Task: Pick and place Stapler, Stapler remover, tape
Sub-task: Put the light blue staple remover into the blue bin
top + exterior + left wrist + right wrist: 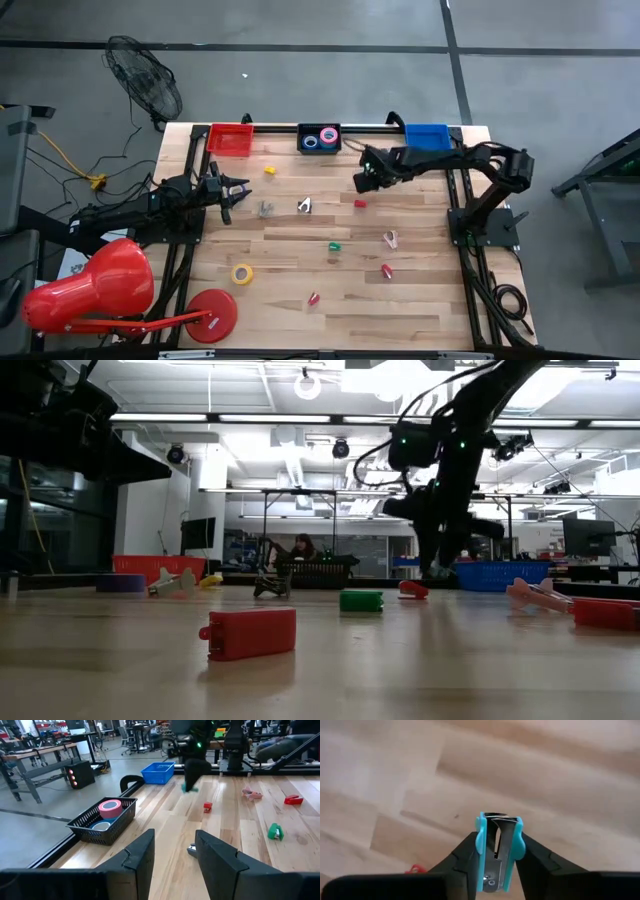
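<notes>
1. The right gripper [497, 865] is clamped on a teal staple remover [498, 847], held above the table [440, 300] near the blue bin [427, 136].
2. The black bin [303, 146] already holds pink and blue tape rolls [321, 137].
3. The yellow tape roll [242, 273], small red and green staplers and other removers lie unsorted.
4. The left gripper [172, 857] waits open and empty at the table's left edge.

Light wood-plank table [300, 300]. Along far edge: red bin [231, 138], black bin [320, 139] with tape rolls [329, 134], blue bin [427, 136]. Loose on top: yellow tape roll [242, 273], green stapler [335, 245], red staplers [360, 203] [386, 270] [313, 298], pink remover [391, 239], metal removers [304, 205] [265, 209], small yellow piece [270, 170]. Red lamp base [212, 314] on near left corner.
</notes>
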`<state>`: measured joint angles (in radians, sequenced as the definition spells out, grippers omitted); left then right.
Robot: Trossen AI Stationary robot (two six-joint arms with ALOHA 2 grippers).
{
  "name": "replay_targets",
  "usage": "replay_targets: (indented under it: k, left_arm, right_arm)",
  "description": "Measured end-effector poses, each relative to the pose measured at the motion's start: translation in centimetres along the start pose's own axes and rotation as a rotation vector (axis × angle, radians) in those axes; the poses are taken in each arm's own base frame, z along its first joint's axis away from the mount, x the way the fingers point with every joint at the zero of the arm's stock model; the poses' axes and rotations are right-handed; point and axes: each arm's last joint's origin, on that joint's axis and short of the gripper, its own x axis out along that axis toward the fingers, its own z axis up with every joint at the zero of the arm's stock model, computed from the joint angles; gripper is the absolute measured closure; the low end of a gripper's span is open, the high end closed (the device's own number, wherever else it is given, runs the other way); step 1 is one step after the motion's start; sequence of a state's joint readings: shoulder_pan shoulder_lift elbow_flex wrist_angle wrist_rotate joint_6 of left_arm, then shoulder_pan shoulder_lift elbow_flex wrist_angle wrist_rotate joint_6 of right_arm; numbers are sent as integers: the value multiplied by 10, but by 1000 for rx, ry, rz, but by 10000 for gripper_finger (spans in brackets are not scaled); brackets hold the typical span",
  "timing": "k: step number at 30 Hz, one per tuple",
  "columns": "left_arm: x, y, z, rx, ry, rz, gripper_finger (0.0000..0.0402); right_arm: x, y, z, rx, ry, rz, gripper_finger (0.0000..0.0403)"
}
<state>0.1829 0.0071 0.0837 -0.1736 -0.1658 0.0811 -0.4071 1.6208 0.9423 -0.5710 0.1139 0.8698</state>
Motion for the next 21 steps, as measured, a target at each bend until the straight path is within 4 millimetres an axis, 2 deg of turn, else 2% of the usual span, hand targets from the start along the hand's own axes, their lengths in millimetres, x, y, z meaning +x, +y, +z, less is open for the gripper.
replay_targets:
  k: [3,8,14,21]
  left_arm:
    - [0,0,0,0,0,0,263]
    - [0,0,0,0,0,0,263]
    - [0,0,0,0,0,0,263]
    - [0,0,0,0,0,0,263]
  right_arm:
    - [-16,-12,15,4,-38,-54,304]
    - [-35,-44,41,15,-91,-174,305]
    - [-36,-87,70,54,-117,-277,305]
    - [-38,-127,90,120,-142,-369,305]
